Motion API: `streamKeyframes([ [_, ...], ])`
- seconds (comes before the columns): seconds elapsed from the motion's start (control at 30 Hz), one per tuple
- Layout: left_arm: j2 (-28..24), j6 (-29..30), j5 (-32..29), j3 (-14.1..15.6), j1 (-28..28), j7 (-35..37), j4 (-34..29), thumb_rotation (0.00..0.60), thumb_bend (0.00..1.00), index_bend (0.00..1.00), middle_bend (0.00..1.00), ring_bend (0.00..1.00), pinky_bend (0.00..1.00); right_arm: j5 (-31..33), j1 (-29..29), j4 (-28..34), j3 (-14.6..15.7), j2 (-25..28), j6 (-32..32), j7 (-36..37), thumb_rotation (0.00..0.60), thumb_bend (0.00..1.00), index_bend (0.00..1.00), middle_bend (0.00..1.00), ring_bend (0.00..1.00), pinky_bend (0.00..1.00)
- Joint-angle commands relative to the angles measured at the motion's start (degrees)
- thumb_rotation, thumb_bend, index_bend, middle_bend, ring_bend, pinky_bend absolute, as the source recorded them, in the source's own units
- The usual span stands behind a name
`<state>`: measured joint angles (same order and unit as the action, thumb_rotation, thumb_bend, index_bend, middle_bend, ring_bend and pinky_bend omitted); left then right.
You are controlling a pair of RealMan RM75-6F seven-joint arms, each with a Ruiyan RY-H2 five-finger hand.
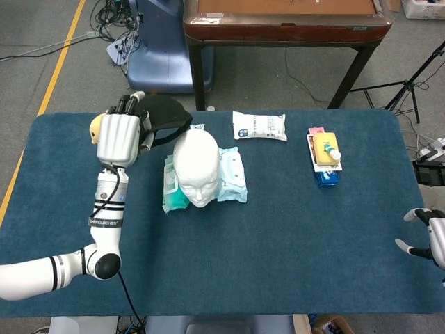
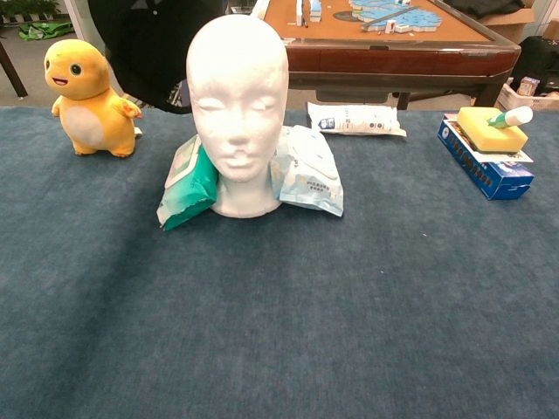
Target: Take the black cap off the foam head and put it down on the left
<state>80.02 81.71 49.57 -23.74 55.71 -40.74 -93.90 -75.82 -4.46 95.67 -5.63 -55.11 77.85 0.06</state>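
At the near right edge of the blue-covered table [image 1: 278,264], the right hand [image 1: 425,236] is held raised by the table's corner, only partly in the head view, holding nothing and with its fingers spread apart. The left arm [image 1: 104,209] reaches from the near left up across the cloth. Toward the middle stands the foam head [image 2: 238,105], bare and upright, facing the robot, with a green wipes pack [image 2: 188,188] leaning against its base on one side and a pale blue wipes pack [image 2: 307,179] leaning on the other. Out to the right, a yellow sponge [image 2: 493,129] lies on top of a blue box [image 2: 485,166], with a small white bottle [image 2: 517,115] resting on the sponge. Beyond the head lies a white packet [image 1: 259,126] near the far edge. To the left of the foam head, the left hand [image 1: 119,137] is raised above the table with its fingers closed on the black cap [image 1: 161,117], which hangs clear of the head, up in the air and just beside the yellow plush toy [image 2: 87,98]; in the head view the hand covers most of the toy. Past the table stand a brown wooden table [image 1: 285,21] and a blue chair on the grey floor.
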Motion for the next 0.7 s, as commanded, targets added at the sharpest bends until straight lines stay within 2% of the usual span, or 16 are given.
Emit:
streamKeyframes([
  [0.03, -0.80, 0.83, 0.90, 0.71, -1.40, 0.52, 0.17, 0.600, 0.34, 0.62, 0.19, 0.17, 0.40, 0.06, -0.04, 0.04, 0.01, -0.05, -0.04, -0.15, 0.600, 0.08, 0.45, 0.45, 0.36, 0.55],
  [0.4, -5.42, 5.42, 7.18, 4.70, -9.85, 5.75, -1.60, 0.600, 0.34, 0.62, 0.19, 0.17, 0.40, 0.47, -0.04, 0.27, -0.03, -0.31, 0.17, -1.05, 0.600, 0.08, 0.45, 0.45, 0.36, 0.55],
  [0.7, -9.54, 10.94, 17.09, 9.49, -18.16, 12.42, -4.83, 0.600, 0.34, 0.62, 0.19, 0.17, 0.40, 1.14, -0.24, 0.43, -0.15, -0.65, 0.03, -2.27, 0.600, 0.08, 0.45, 0.45, 0.36, 0.55],
])
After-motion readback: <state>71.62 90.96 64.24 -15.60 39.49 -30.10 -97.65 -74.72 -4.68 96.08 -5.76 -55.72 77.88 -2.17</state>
